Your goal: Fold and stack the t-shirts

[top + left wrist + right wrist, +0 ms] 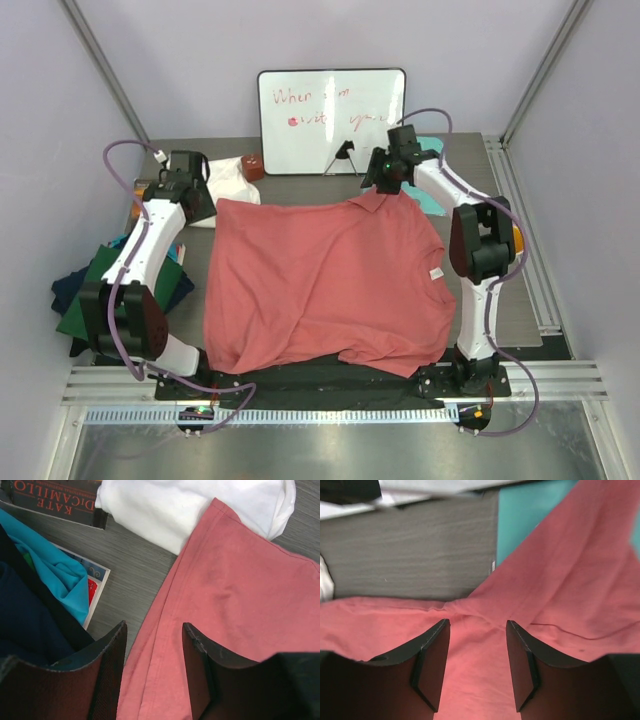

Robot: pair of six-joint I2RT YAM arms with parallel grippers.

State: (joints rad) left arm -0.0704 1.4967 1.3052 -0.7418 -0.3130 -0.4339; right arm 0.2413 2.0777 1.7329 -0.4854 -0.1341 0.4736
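Observation:
The large salmon-pink t-shirt [320, 280] lies spread across the middle of the table, its white neck label [437, 273] at the right. My left gripper [203, 203] is open at the shirt's far left corner; in the left wrist view the hemmed edge [165, 645] runs between its fingers [154, 630]. My right gripper [384, 190] is open over the shirt's far right corner, with pink cloth [570, 580] under and between its fingers [476, 625]. A dark green t-shirt [110, 290] lies on a navy one [62, 290] at the left edge.
A white folded cloth [228, 180] touches the pink shirt's far left corner [200, 505]. A book [55, 495], bright blue cloth [60, 575] and navy cloth [25, 625] lie beside the left gripper. A pale-teal mat [430, 200] [530, 515], a whiteboard [330, 120] and a small red object [253, 165] are at the back.

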